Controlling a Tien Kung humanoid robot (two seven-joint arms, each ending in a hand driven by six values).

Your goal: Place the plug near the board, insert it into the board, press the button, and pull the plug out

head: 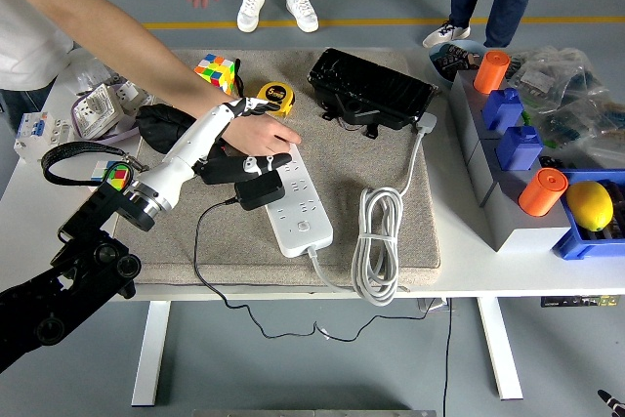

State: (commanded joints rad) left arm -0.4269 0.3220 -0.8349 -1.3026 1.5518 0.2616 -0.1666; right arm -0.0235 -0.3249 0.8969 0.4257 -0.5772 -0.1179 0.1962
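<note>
Left hand (242, 156), fingers straight and spread wide and gripping nothing, beside the black plug (261, 188) | plug sits on the white board (296, 204), seemingly inserted | a person's hand (262, 133) steadies the board's far end | button press, pull-out appear left | right arm unseen but for its fingertips

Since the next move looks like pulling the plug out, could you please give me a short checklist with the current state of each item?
1. Plug sits on the power strip: ok.
2. Left robot hand gripping the plug: not ok; it is just above it.
3. Person's hand away from the strip: not ok; it rests on the far end.
4. Plug cable free of snags: ok.
5. Button pressed: cannot tell.
6. Right arm: only fingertips in view.
</note>
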